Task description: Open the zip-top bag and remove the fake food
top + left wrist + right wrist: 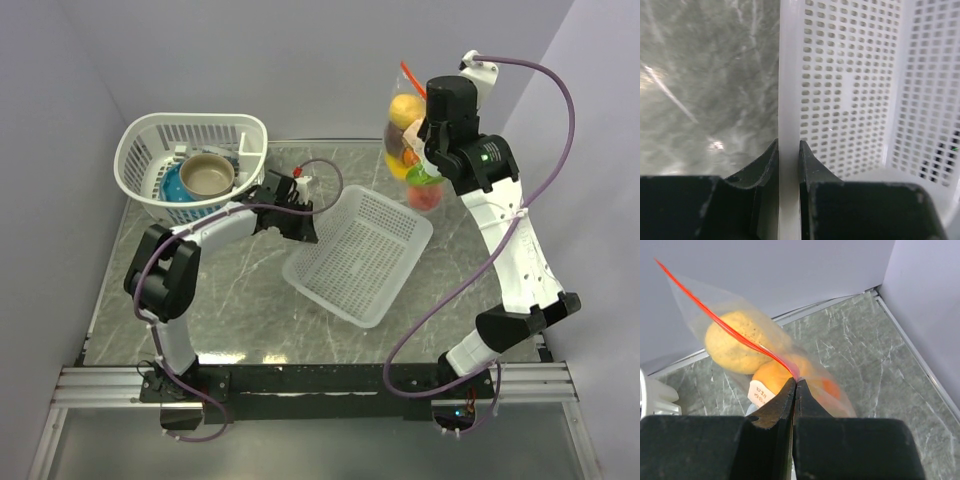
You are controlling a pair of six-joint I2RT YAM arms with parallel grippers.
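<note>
The clear zip-top bag (405, 140) hangs in the air at the back right, its orange-red zip strip (735, 330) running up and away. My right gripper (796, 381) is shut on the strip's end and holds the bag up (428, 132). Inside, the fake food shows as a yellow piece (735, 342), an orange piece (772, 377), and green and red pieces (425, 188) at the bottom. My left gripper (789, 146) is shut on the rim (789, 75) of the rectangular white mesh basket (360, 250) at mid-table (300, 222).
A round white mesh basket (140, 150) stands at the back left with a tan bowl (207, 175) and a blue dish (172, 188) inside. Grey walls close in at the back and on both sides.
</note>
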